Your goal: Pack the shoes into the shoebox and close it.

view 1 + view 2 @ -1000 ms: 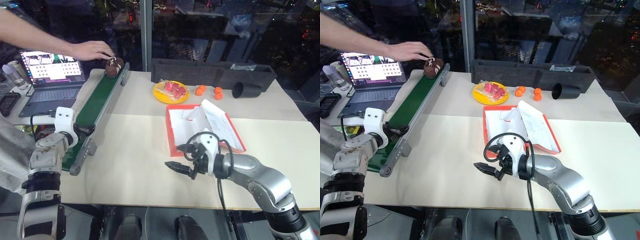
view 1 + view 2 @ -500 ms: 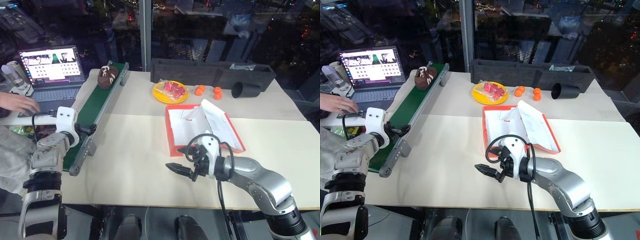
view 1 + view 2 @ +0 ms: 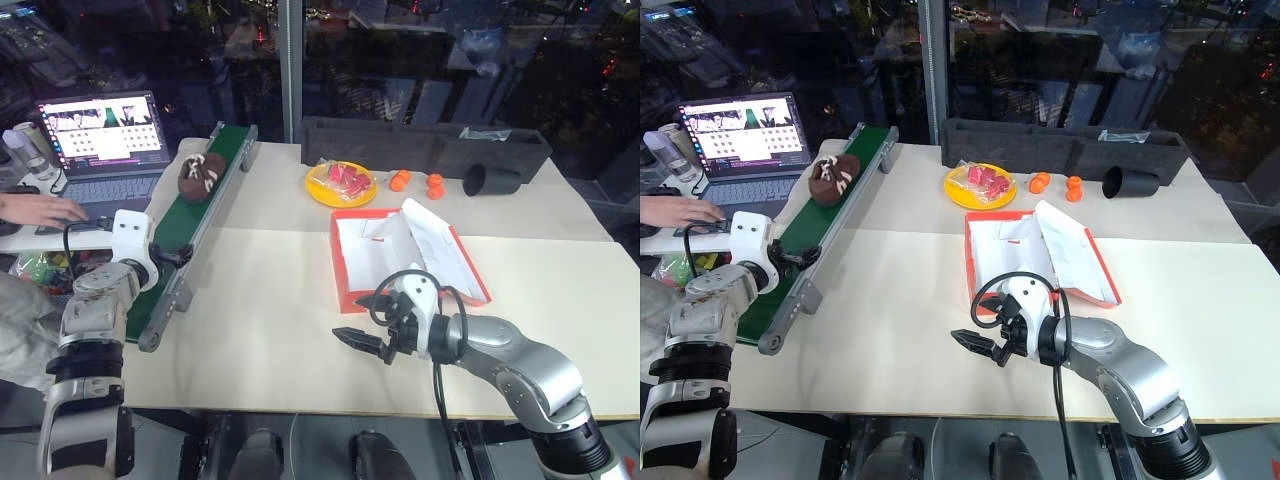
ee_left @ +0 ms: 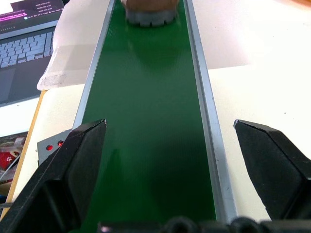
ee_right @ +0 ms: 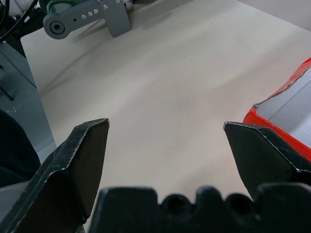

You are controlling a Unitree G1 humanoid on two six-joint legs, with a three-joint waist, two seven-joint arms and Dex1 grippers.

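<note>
A small dark brown shoe with white laces lay on the green belt of a narrow grey-railed conveyor, well up-belt from the left gripper, which was stationed at the belt's near end with its jaws spread wide across the belt, evidently to receive the shoe. The red-orange cardboard shoebox with a white interior stood open and empty on the pale table, its lid folded back so that loading was unobstructed. The right gripper hovered low over the table just beside the box's near corner, jaws wide and holding nothing, apparently on standby for packing.
</note>
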